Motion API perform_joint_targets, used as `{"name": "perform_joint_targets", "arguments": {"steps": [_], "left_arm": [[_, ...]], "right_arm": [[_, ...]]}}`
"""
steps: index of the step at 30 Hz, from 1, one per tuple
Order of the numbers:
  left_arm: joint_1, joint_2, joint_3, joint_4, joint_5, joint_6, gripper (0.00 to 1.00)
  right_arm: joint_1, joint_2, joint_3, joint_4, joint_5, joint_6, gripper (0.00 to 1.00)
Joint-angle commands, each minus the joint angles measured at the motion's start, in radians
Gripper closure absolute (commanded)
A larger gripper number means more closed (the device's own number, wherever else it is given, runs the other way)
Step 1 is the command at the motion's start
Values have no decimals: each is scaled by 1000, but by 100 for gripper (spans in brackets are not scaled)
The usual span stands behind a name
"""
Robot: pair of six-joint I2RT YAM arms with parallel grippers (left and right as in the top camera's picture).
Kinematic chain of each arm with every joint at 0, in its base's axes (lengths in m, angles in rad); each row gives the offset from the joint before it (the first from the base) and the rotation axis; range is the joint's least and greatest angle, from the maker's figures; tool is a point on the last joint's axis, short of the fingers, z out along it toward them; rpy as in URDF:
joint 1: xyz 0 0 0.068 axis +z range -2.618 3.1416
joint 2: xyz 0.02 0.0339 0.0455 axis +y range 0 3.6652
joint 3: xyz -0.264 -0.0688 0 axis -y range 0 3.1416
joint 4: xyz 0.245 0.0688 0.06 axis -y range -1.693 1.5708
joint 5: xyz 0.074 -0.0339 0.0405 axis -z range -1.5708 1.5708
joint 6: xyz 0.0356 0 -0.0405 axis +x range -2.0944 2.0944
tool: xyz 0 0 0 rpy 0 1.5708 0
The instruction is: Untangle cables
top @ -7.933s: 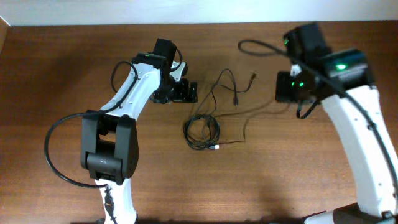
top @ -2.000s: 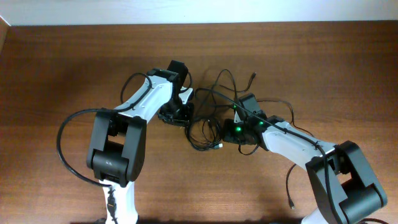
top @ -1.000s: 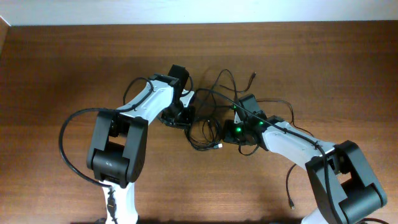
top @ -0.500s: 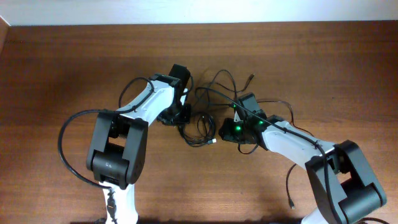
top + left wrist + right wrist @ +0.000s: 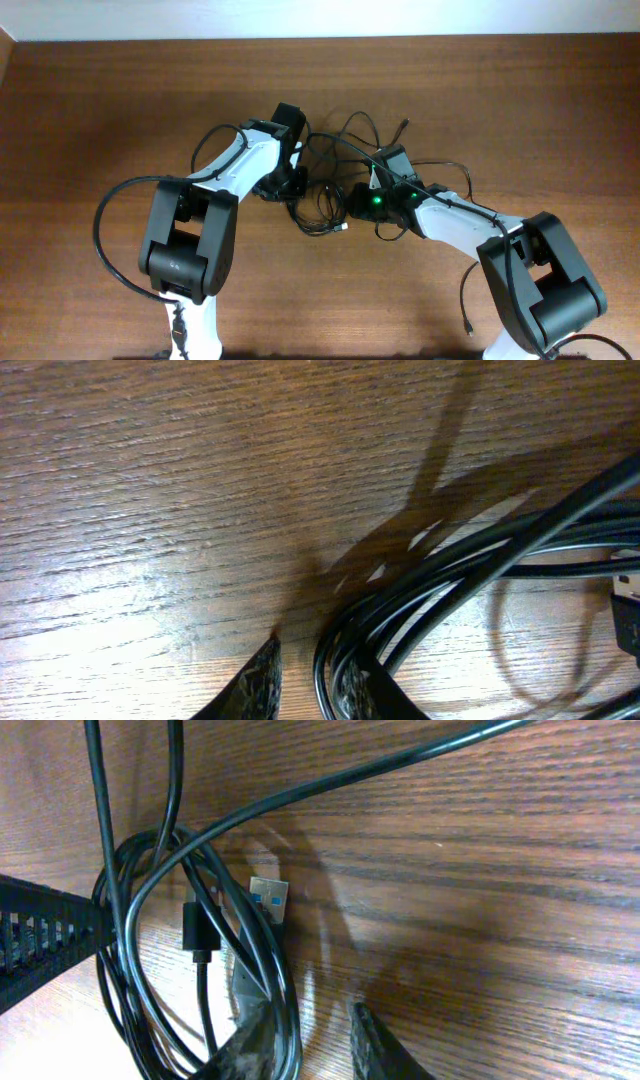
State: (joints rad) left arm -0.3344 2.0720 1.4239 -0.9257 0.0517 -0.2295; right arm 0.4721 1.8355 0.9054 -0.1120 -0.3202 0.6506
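Mid-frame, the left gripper (image 5: 312, 682) sets its jaws narrowly apart astride the cables (image 5: 320, 208). The right gripper (image 5: 305, 1038) is likewise parted beside them, clamping nothing.

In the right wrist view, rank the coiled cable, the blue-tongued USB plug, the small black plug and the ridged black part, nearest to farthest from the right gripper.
1. The coiled cable, running right past the right gripper at the bottom.
2. The USB plug and the small black plug, above and to the left: too close to call.
3. The ridged black part, at the far left edge.
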Motion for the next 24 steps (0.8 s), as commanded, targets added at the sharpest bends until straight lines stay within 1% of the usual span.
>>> {"name": "perform_joint_targets", "arguments": {"steps": [1,5,6,14,17,19,24], "left_arm": [[7,0,-23,9,-3,-13,76],[7,0,-23,8,-3,-13,76],[7,0,-23,8,-3,-13,77],[7,0,-23,8,-3,-13,76],[7,0,-23,8,-3,-13,76],[7,0,-23,8,-3,-13,76],[7,0,-23,8,-4,-13,75]], "right_arm": [[6,55,-24,-45,71,-6,74],[6,55,-24,-88,119,-2,75],[6,55,-24,-89,119,-2,75],[13,84,-23,-82,132,13,75],[63,84,-13,-89,232,13,75],[92,84,8,-127,303,21,75],[93,103,16,-162,333,42,75]]}}
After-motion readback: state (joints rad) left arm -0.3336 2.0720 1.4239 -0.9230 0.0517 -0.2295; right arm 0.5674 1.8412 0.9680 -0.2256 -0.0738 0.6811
